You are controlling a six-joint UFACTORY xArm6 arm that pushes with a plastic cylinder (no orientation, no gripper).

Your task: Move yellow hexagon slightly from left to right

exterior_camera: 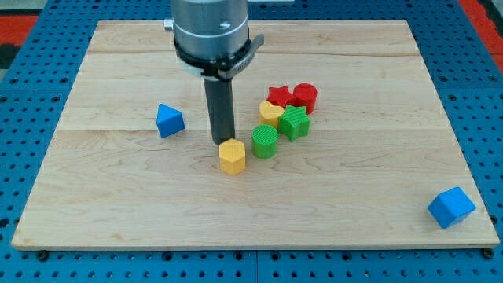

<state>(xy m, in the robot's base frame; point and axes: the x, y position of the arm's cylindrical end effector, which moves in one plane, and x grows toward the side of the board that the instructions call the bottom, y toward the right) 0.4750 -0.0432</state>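
The yellow hexagon (pixel 232 156) sits near the middle of the wooden board (pixel 118 204). My tip (pixel 222 141) is down on the board just above and slightly left of the hexagon, touching or almost touching its upper-left edge. A green cylinder (pixel 265 141) stands close to the hexagon's right, a small gap between them.
Right of the green cylinder is a tight cluster: a green star (pixel 294 123), a yellow heart (pixel 271 112), a red star (pixel 280 97) and a red cylinder (pixel 305 97). A blue triangle (pixel 169 120) lies at the left. A blue cube (pixel 451 207) sits at the bottom right corner.
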